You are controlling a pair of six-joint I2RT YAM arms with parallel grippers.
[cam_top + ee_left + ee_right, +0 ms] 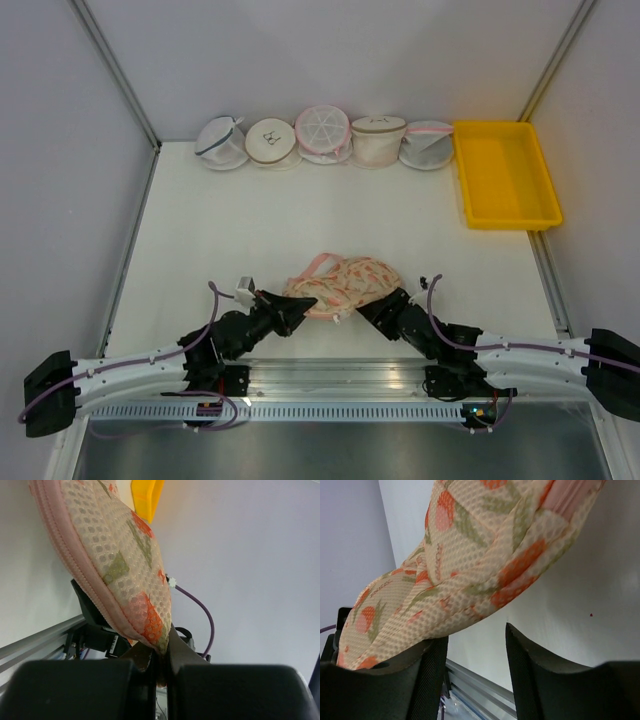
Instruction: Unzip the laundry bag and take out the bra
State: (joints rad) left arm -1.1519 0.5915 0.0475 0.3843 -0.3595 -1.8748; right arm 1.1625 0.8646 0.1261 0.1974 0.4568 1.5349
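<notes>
The cream, orange-printed, pink-trimmed mesh laundry bag (350,280) sits near the tabletop's (300,210) front edge, its contents hidden. The left gripper (162,652) pinches its trimmed edge. The right gripper (476,636) gapes, with fabric draped over one finger.

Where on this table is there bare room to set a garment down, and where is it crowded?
Free: the broad tabletop between the row of round mesh bags and the laundry bag; also the patch in front of the yellow tray. Crowded: the back edge, and the near edge where the left gripper and right gripper meet the bag.
</notes>
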